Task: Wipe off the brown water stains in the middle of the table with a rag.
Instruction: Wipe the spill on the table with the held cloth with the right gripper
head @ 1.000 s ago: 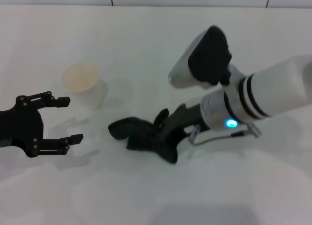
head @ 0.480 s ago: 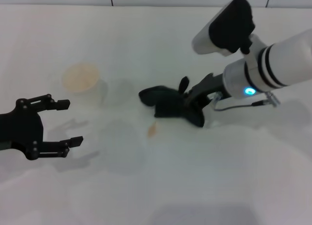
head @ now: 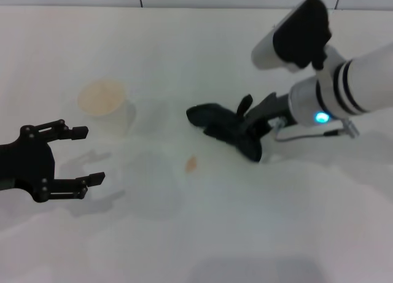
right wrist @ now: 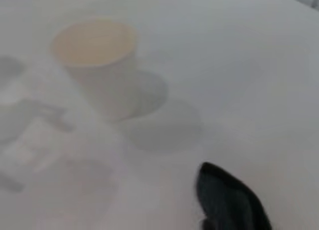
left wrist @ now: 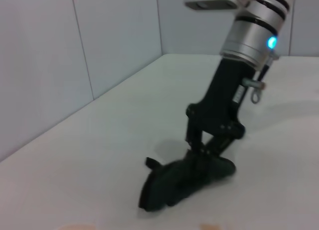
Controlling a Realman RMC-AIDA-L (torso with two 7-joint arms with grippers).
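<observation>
A small orange-brown water stain [head: 191, 164] lies uncovered on the white table [head: 245, 234], near its middle. Just beyond it and to the right, the dark rag [head: 214, 122] hangs from my right gripper [head: 247, 133], which is shut on it, with its free end touching the tabletop. In the left wrist view the right gripper [left wrist: 203, 151] pinches the top of the crumpled rag [left wrist: 174, 184]. The right wrist view catches only a corner of the rag [right wrist: 230, 199]. My left gripper [head: 81, 155] rests open and empty at the left, away from the stain.
A white paper cup [head: 104, 104] with a tan inside stands upright left of the stain, between the two arms; it also shows in the right wrist view as the cup [right wrist: 97, 65]. A tiled wall runs behind the table's far edge.
My right gripper has dragged the rag from the front left toward the back right, off the stain, which now shows. The left arm has stayed put.
</observation>
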